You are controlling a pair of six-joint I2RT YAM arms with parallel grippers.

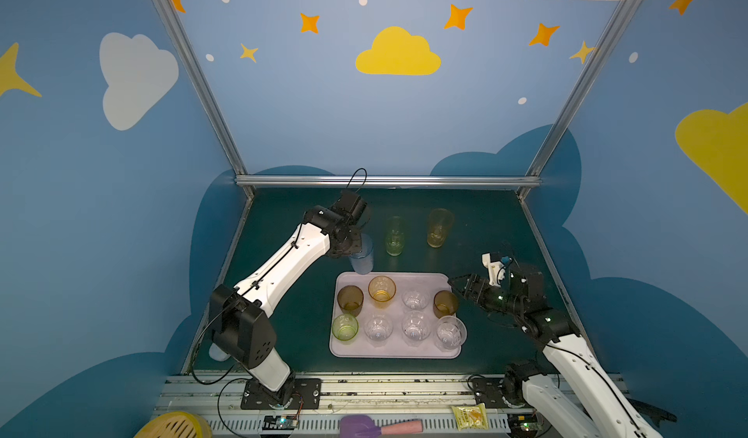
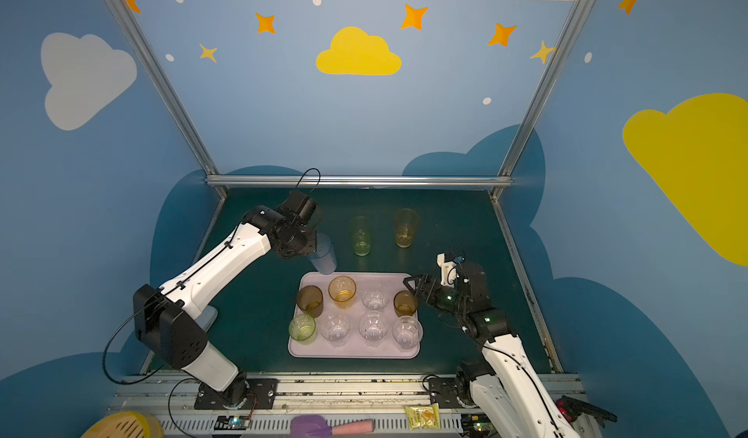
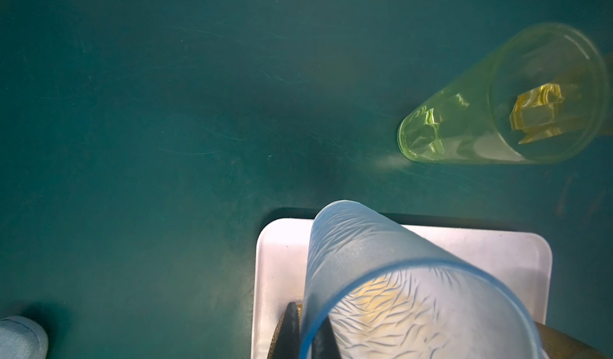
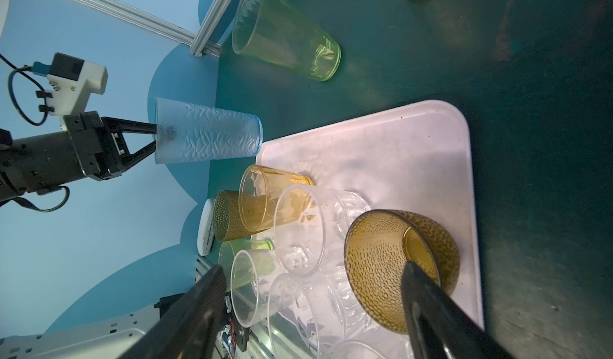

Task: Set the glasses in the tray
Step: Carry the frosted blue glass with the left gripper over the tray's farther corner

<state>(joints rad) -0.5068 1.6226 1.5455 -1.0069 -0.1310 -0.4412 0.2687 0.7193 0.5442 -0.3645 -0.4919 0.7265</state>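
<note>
**Eight short tumblers in the tray, three tall ones outside it**

The pale pink-lilac tray (image 1: 392,351) lies flat with two rows of upright glasses. Its far row holds the left brown tumbler (image 1: 350,300), amber tumbler (image 1: 381,290), clear tumbler (image 1: 413,299) and right brown tumbler (image 1: 445,303). The near row holds the green tumbler (image 1: 345,327) and three clear faceted tumblers (image 1: 415,326). The frosted tall blue tumbler (image 1: 362,256) is upright at the tray's far left corner; the left gripper holds it. The tall green tumbler (image 1: 395,235) and tall yellow tumbler (image 1: 439,227) stand beyond the far edge.
</note>
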